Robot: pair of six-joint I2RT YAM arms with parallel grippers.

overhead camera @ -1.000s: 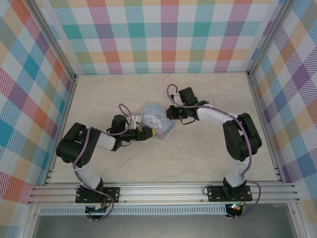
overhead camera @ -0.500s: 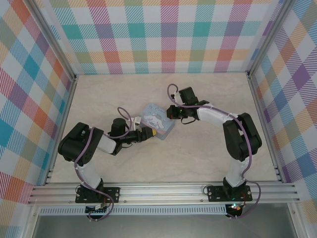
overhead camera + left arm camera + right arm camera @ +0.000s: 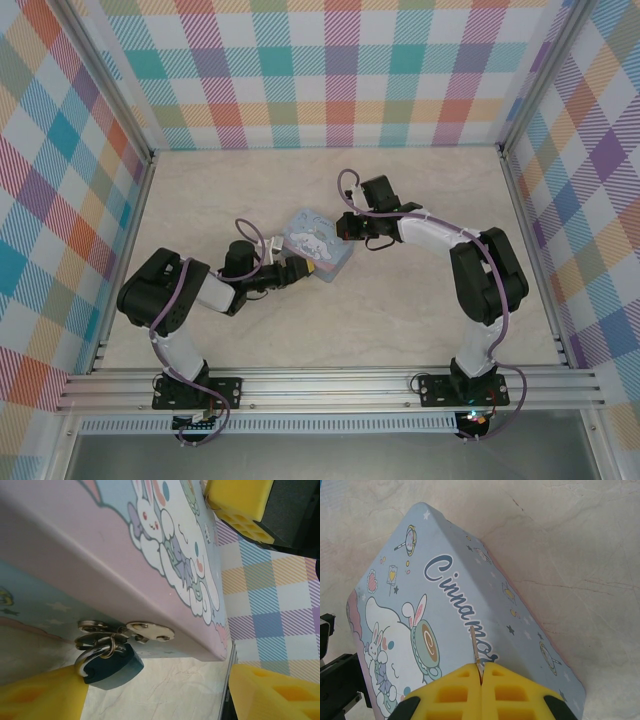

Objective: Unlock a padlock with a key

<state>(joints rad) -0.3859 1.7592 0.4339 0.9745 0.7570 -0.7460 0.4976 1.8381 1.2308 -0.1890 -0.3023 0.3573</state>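
Biggest first: the pale marbled table (image 3: 400, 330) is carrying everything, with plaid walls (image 3: 330, 90) boxing it in on three sides. The light blue Cinnamoroll tin (image 3: 318, 247) is sitting lid-up near the table's middle, between the two arms. Its lid is showing a white long-eared character, a small rabbit and script lettering. The side wall is fading from pink to blue.

The left gripper (image 3: 303, 268) is reaching in low at the tin's near side. In its wrist view the yellow pads (image 3: 40, 696) are standing well apart, one at each lower corner of the frame, facing the tin's latch side. They aren't gripping anything.

The right gripper (image 3: 346, 228) is hanging over the tin's far right edge. In its wrist view the yellow fingers (image 3: 460, 690) are pressing together, pinching the key.

The padlock (image 3: 114, 666) is hanging from the silvery hasp (image 3: 147, 630) on the tin's side wall, just under the lid edge. Its body is small, rounded and dark teal-blue. The shackle (image 3: 90, 655) is bright silver and curved; it's threading the hasp loop and looking seated in the body. The body is lying low by the table, right against one pad. I can't tell if they're actually touching.

The key (image 3: 475, 650) is showing edge-on as a thin dull sliver. It's sticking out from between the closed fingers, over the lid lettering and well apart from the padlock.
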